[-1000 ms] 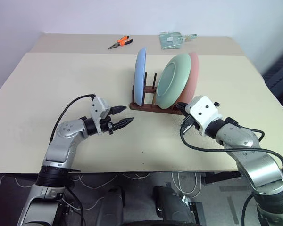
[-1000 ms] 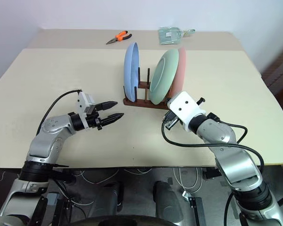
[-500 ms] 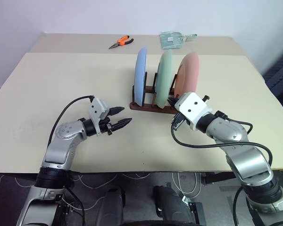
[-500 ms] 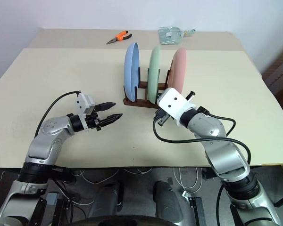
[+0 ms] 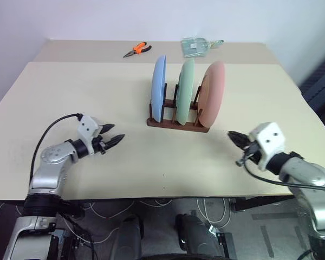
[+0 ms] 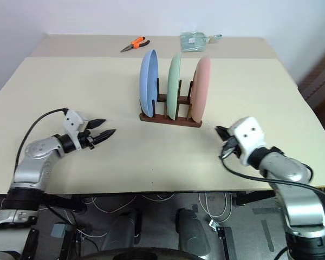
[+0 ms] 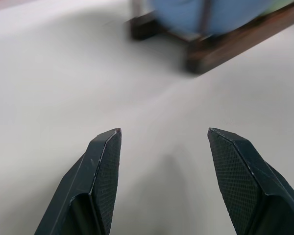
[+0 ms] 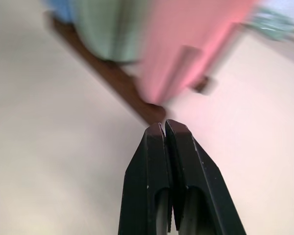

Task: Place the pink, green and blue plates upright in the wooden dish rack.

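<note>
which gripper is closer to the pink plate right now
The right. The right gripper, fingers shut, sits just off the pink plate on the rack's right end. The left gripper, fingers open, is to the left of the blue plate, on the near side of the wooden dish rack.

The left gripper is held with fingers parted; the right gripper is pressed closed, both low over the table.

Both arms are of silver-grey metal with black rings at the joints. Each wrist carries a white box-shaped camera housing, and a thin black cable loops from it along the forearm. The left gripper and the right gripper have pointed black fingers with cross-hatched pads.
</note>
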